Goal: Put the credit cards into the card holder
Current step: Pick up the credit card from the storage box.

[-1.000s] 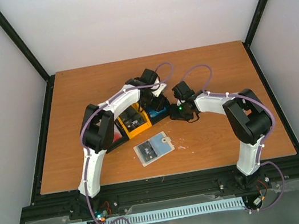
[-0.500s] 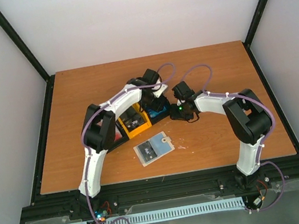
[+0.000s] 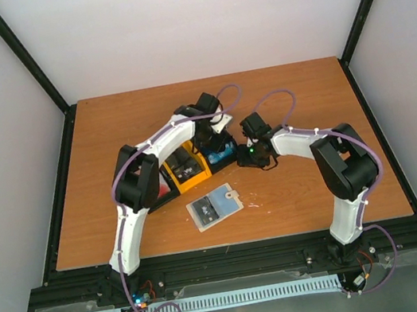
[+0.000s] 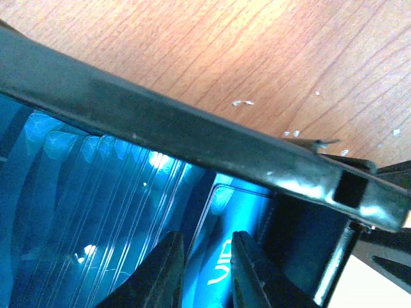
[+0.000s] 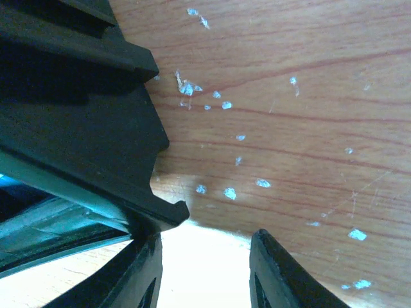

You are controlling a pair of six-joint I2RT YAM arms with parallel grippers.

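Your card holder lies open on the wooden desk just nearside of the tray, its long axis slanting and its tab pointing right. Left gripper: nearly together over the tray's blue credit cards, grip unclear. Right gripper: apart beside the tray.

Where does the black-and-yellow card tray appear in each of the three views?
Top external: tray mid-table, partly under the left arm.
Left wrist: its black wall crosses the picture diagonally, blue cards beneath.
Right wrist: what looks like its black end corner fills the upper left.
Shared landmark: the wooden table, white-flecked in both wrist views.
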